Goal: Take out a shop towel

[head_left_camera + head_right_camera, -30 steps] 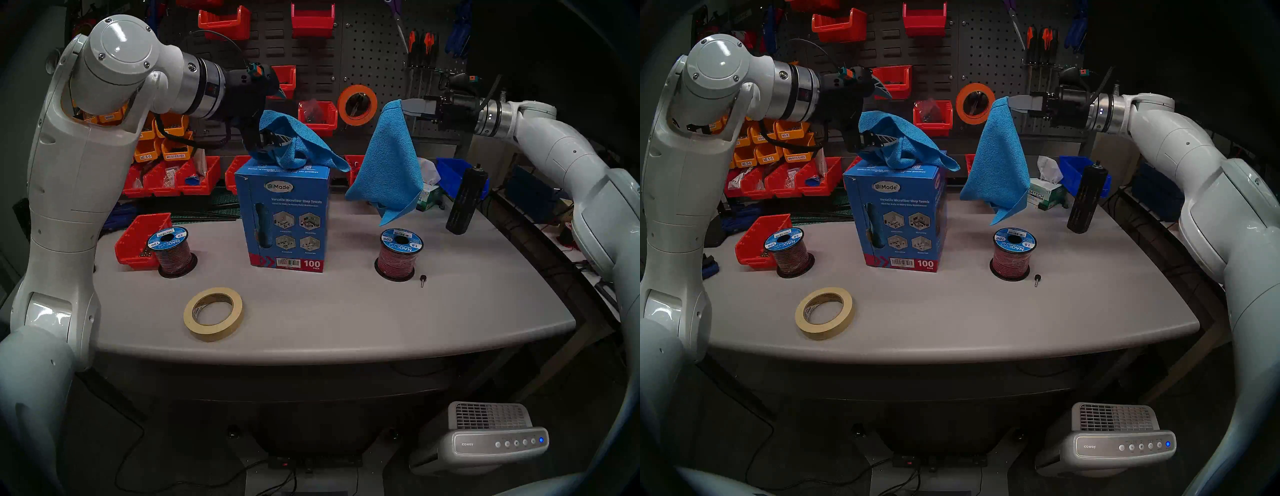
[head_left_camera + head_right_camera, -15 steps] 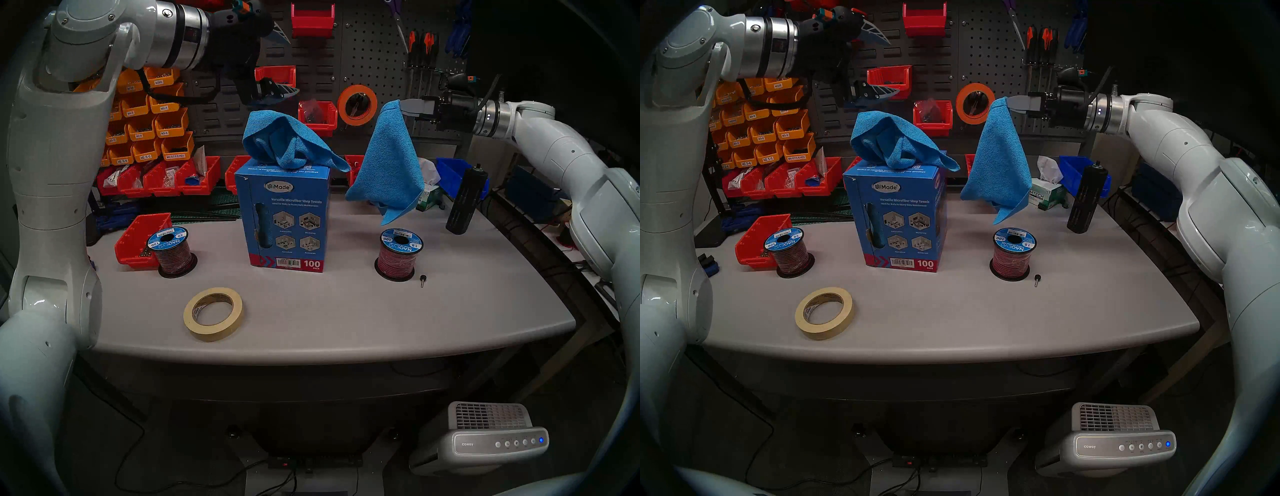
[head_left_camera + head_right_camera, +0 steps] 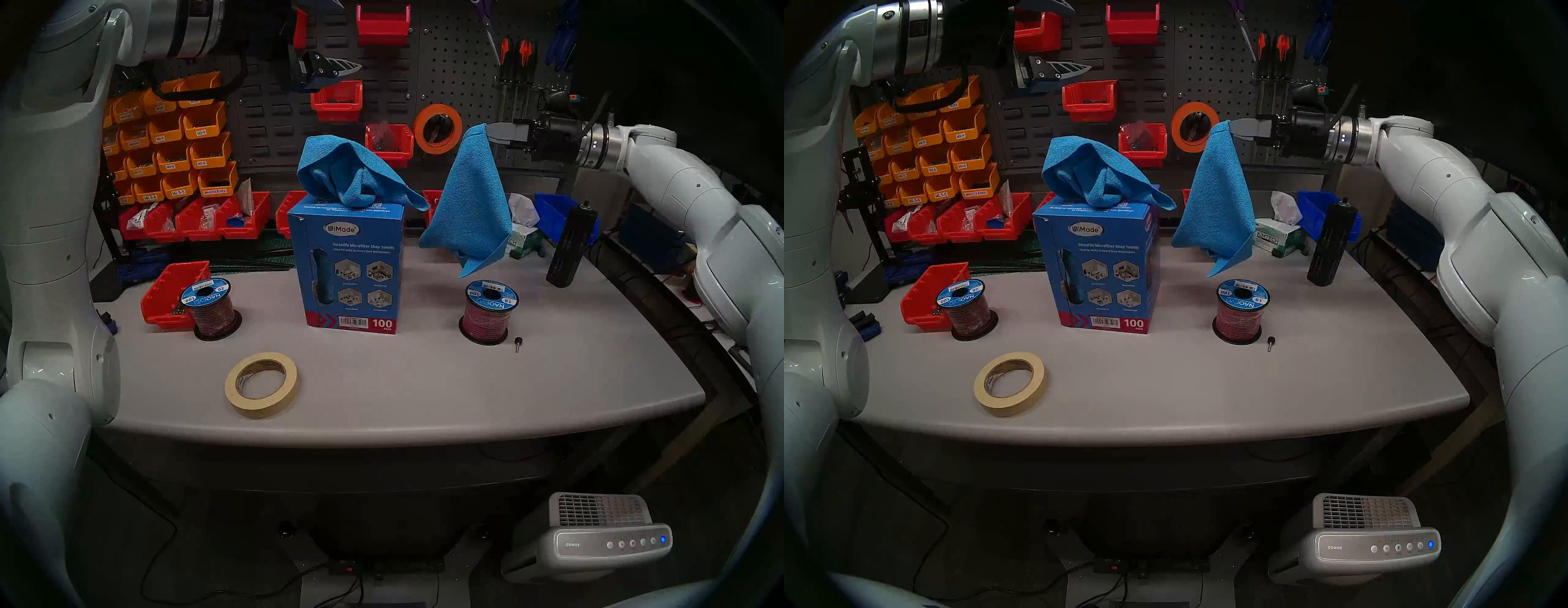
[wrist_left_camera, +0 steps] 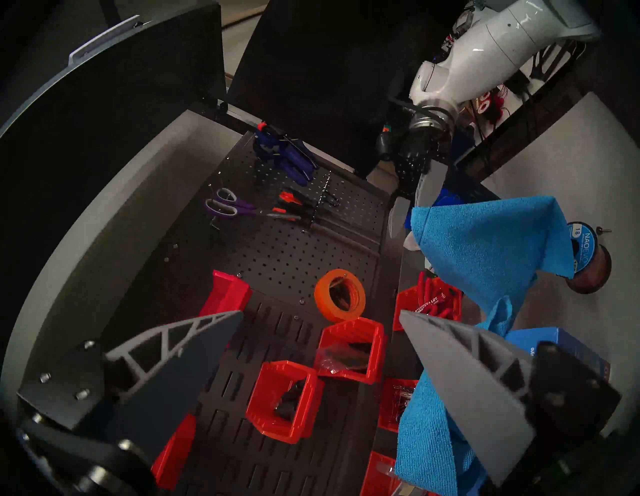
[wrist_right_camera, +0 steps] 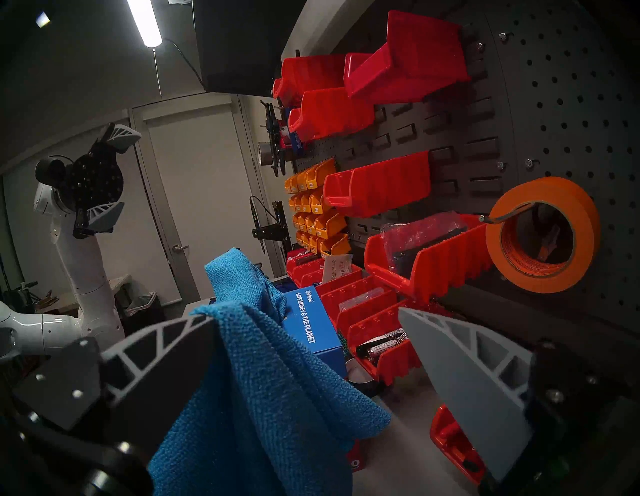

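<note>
- Left tool has climbed away from the blue carton to the top of the head view, up by the pegboard bins; its jaws stand wide apart with nothing between them
- Right tool has kept its place, pointing level across the worktop
- Its jaws are spread wide too; the shop towel hangs draped over one finger rather than pinched, clear of the carton and above the worktop, so it looks fully drawn out
- A second blue towel stands crumpled in the carton's top opening, probably pulled up as the next sheet
- Carton print reads "UiMade", "Versatile Microfiber Shop Towels" and "100 pack"; its side reads "SAVE MONEY & THE PLANET"
- Behind the hanging towel sits a Kimtech tissue box; the wire spool below it is marked "NAOEVO"
</note>
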